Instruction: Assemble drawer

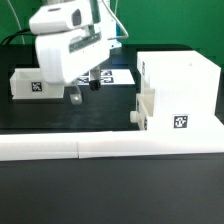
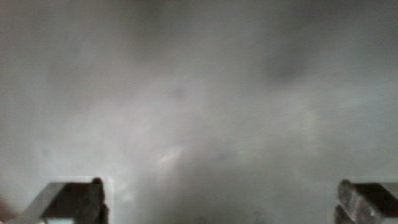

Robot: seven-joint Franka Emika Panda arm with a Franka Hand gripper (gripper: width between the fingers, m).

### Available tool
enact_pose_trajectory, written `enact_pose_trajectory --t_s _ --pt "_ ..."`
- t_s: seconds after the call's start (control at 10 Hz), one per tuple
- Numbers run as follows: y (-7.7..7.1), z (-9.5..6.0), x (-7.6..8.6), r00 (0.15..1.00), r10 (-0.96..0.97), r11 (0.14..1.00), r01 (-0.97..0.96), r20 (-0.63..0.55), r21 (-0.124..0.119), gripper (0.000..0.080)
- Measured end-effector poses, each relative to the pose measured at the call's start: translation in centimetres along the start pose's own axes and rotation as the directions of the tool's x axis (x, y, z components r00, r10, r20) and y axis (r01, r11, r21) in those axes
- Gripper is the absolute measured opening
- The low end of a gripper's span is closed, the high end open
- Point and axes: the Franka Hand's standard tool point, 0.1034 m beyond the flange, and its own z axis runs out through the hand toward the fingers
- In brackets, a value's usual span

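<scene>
The large white drawer casing (image 1: 182, 88) stands on the black table at the exterior view's right, with a tag on its front. A small white tray (image 1: 145, 108) juts from the casing's left side, low down. A second open-top tray (image 1: 30, 84) with a tag stands at the left. My gripper (image 1: 84, 90) hangs between the two, just above the table, jaws wide apart and empty. In the wrist view only a blurred grey surface shows between my gripper's (image 2: 217, 205) fingertips (image 2: 71, 202).
The marker board (image 1: 118, 76) lies on the table behind the gripper. Long low white bars (image 1: 110, 148) run across the middle of the table. A black cable hangs at the back left.
</scene>
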Motion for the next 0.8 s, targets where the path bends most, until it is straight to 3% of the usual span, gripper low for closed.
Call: enact_pose_trajectory --t_s 0.1,0.3,0.8 --pt "-1.2 -0.5 -1.0 0.992 0.123 0.992 -0.123 0.0 -0.029 0.0648" --pt "-2.2 -0.9 -2.0 0.953 0.303 0.953 -0.302 0.001 -0.036 0.0648" --pt "-2.2 -0.8 -1.9 0.825 0.564 0.825 -0.564 -0.012 -0.032 0.0648"
